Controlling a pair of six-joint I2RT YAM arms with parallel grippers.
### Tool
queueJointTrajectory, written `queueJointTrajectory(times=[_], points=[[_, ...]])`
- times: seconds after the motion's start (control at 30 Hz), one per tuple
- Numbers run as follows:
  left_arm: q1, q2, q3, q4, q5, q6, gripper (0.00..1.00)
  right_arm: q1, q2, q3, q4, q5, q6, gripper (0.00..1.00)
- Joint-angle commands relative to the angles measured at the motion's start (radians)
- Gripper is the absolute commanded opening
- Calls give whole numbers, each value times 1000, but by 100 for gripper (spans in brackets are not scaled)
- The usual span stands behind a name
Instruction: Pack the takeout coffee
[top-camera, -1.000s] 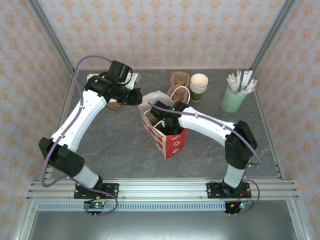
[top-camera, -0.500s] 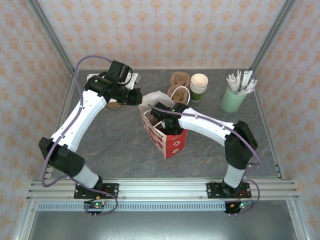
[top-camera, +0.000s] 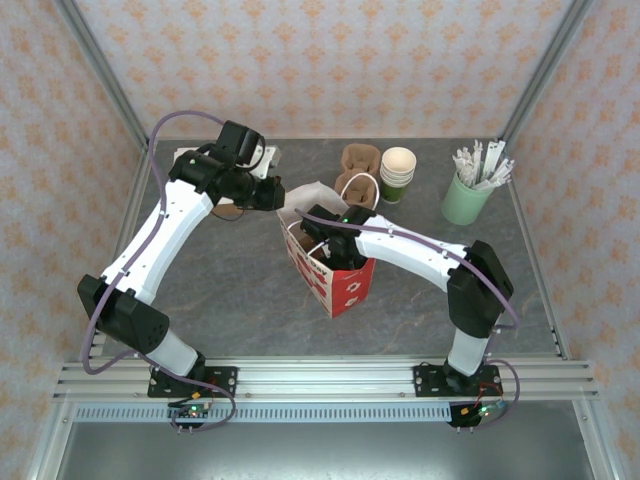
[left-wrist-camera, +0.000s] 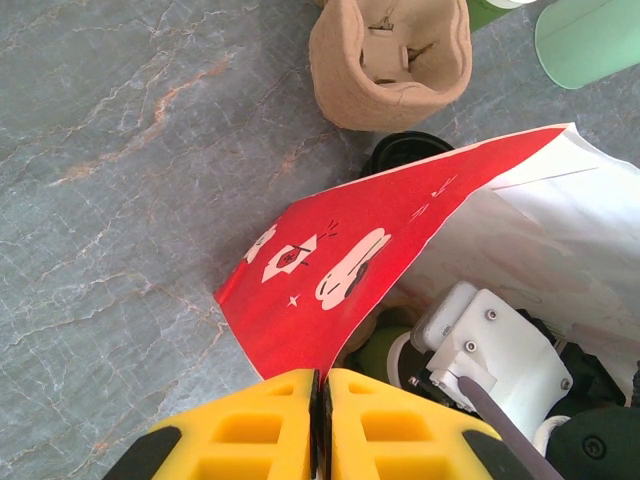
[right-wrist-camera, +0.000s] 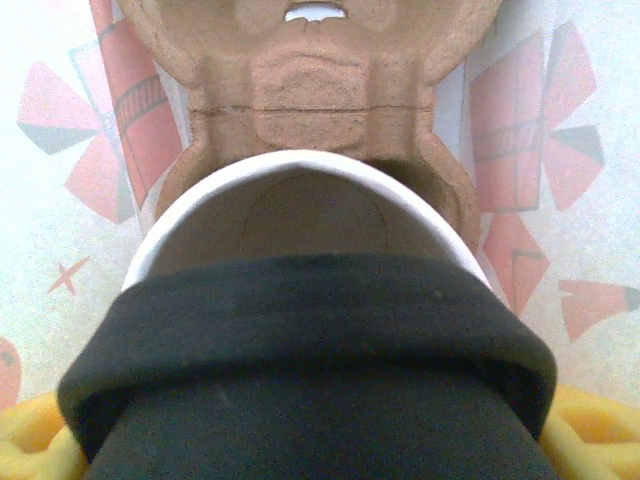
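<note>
On the table (top-camera: 230, 280), the red paper bag (top-camera: 347, 287) is standing open, with the left gripper (left-wrist-camera: 322, 400) clamping its rim. Inside it, the right gripper (top-camera: 323, 238) is holding the takeout coffee (right-wrist-camera: 300, 330) in wide jaws above the cardboard carrier (right-wrist-camera: 310, 100). Seating the cup is likely underway, and the next move is calling for a gentle release

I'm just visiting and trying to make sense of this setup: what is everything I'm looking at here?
bag: one, red and white, table centre
coffee: one, black lid, inside bag
carrier: one, brown, behind bag
second carrier: one, brown, inside bag
cups: one stack, green, right of carrier
stick holder: one, pale green, white sticks, far right
table: one, grey marbled, under everything
left gripper: one, yellow, shut on bag rim
right gripper: one, yellow, closed on coffee inside bag
</note>
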Motion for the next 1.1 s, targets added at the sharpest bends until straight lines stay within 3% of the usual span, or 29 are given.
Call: queueJointTrajectory(times=[0.0, 0.33, 1.07], points=[[-6, 8, 27, -22, -22, 7, 12, -5, 150, -104, -83, 15, -34, 71], [-9, 9, 30, -27, -25, 6, 12, -5, 194, -113, -80, 7, -39, 71], [-11, 0, 22, -18, -24, 2, 12, -5, 106, -41, -65, 34, -19, 72]])
